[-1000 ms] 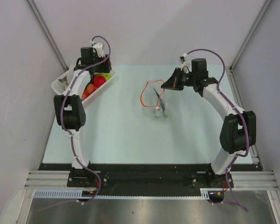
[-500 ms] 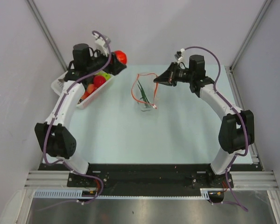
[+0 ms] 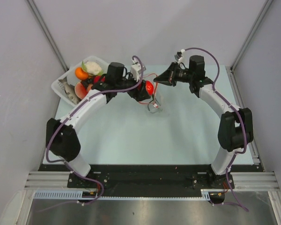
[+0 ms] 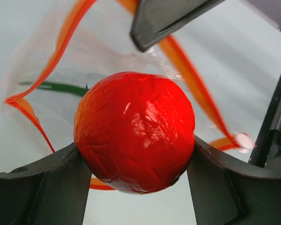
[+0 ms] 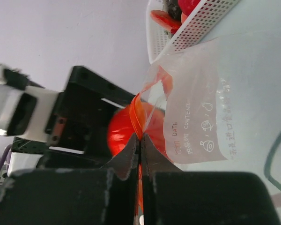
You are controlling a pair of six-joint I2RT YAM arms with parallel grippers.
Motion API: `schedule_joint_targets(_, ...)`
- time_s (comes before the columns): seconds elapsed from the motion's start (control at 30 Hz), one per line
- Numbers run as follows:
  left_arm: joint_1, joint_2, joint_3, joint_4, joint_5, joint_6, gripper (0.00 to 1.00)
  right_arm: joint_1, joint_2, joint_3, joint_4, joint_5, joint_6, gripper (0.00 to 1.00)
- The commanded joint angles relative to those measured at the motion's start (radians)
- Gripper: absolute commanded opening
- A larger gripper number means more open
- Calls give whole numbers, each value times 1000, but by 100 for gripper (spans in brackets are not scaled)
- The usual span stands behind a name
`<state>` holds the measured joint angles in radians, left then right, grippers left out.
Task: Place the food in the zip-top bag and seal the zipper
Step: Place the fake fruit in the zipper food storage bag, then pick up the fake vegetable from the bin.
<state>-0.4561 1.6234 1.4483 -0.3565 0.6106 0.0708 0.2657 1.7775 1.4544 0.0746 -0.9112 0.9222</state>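
I see left gripper (image 4: 136, 146) clamping tomato (image 4: 131, 119) at bag (image 4: 103, 58) mouth | right gripper (image 5: 140, 143) pinching zipper (image 5: 138, 112) | risk: tomato catches the zipper, rolls outside.

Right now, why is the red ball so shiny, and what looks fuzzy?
Left wrist view: the tomato is sharp with white glare spots; the zipper behind it is blurred. Right wrist view: the right gripper, close up, is dark and soft, the print on the zip-top bag crisp. Top external view: even light, faint shadows.
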Motion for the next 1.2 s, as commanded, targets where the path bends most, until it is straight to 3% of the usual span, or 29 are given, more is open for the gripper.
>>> schedule_joint_targets(0.0, -15, 104, 128, -90, -95, 30, 75, -11, -1, -8, 57, -38, 18, 0)
schedule_joint_targets(0.07, -15, 141, 167, -111, -112, 37, 78, -19, 0, -15, 63, -40, 27, 0)
schedule_joint_targets(0.17, -15, 142, 214, -128, -94, 47, 90, -25, 7, -12, 80, -51, 50, 0)
schedule_joint_targets(0.2, -12, 132, 227, -130, -71, 53, 99, -26, 8, -8, 83, -57, 55, 0)
schedule_joint_targets(0.3, 34, 77, 222, -83, 74, -20, 100, -28, 14, 9, 102, -67, 78, 0)
schedule_joint_targets(0.4, 114, 29, 228, -10, 124, -141, 100, -29, 16, 12, 125, -80, 96, 0)
schedule_joint_targets(0.47, 193, 21, 231, 48, 78, -195, 100, -36, 19, 9, 103, -69, 76, 0)
schedule_joint_targets(0.6, 357, 101, 343, 64, -176, -270, 100, -54, 37, 6, 77, -63, 52, 0)
schedule_joint_targets(0.8, 516, 355, 594, 16, -400, -373, 100, -62, 53, 32, 56, -68, 21, 0)
schedule_joint_targets(0.9, 524, 427, 632, 13, -517, -413, 100, -65, 56, 35, 47, -64, 6, 0)
schedule_joint_targets(1.17, 545, 515, 590, 4, -586, -655, 100, -68, 71, 63, -10, -48, -36, 0)
